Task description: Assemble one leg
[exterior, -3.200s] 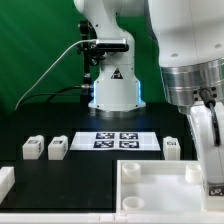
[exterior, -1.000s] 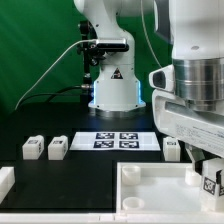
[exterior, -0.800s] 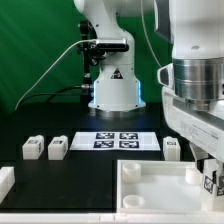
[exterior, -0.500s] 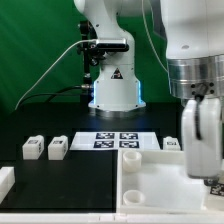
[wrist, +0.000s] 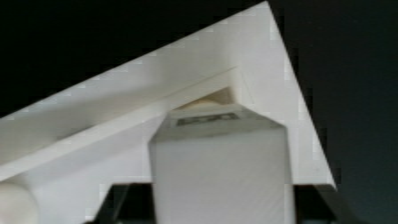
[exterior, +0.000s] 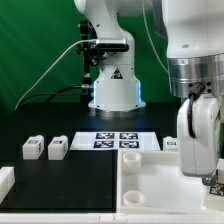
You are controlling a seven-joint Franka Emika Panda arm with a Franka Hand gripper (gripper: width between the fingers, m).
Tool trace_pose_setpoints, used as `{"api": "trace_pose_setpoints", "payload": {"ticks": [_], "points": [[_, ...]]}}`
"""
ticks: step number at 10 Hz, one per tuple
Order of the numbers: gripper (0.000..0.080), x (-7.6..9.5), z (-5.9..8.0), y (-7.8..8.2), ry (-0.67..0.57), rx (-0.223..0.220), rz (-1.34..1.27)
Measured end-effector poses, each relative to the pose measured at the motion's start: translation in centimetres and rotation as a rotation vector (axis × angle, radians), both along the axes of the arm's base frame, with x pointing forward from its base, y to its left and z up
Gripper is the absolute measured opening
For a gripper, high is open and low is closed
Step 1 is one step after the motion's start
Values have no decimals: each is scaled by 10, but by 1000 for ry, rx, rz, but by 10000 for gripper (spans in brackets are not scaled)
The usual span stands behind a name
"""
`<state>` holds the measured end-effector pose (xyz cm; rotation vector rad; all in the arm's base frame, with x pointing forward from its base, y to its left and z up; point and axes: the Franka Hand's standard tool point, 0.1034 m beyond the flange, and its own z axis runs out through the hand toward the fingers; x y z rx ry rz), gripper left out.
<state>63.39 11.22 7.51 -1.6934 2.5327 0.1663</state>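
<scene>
My gripper (exterior: pixel 211 181) is low over the right corner of the large white panel (exterior: pixel 150 186). In the wrist view the gripper (wrist: pixel 217 203) is shut on a white leg (wrist: pixel 217 160), with a dark finger (wrist: pixel 130 203) on each side of it. The leg's far end meets the panel's corner (wrist: pixel 214 75), under the raised rims. In the exterior view the hand partly hides the held leg. Two more legs (exterior: pixel 32 148) (exterior: pixel 57 148) stand at the exterior view's left. A third leg (exterior: pixel 171 146) stands beside the hand.
The marker board (exterior: pixel 117 141) lies on the black table behind the panel. The robot's base (exterior: pixel 112 90) stands behind it, with a cable running to the exterior view's left. A white part (exterior: pixel 5 181) shows at the lower left edge.
The hand has turned about its own axis over the panel's right corner. The tag seen low by the fingers a second ago still shows. The loose legs have not moved.
</scene>
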Motion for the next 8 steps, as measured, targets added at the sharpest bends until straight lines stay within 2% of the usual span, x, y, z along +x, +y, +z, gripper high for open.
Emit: {"api": "trace_pose_setpoints", "payload": {"ticks": [1,2,3,4,5,6,8], "points": [[458,0,-1,0,1,0,2],[579,0,-1,0,1,-1,4],[579,0,0,1,-4,0,4],[635,0,7,6,-26,7,1],[645,-3,17,11,-33,19,-2],[645,-4,20,13,-33,22,1],[649,-5,16,12,-29,20,3]]}}
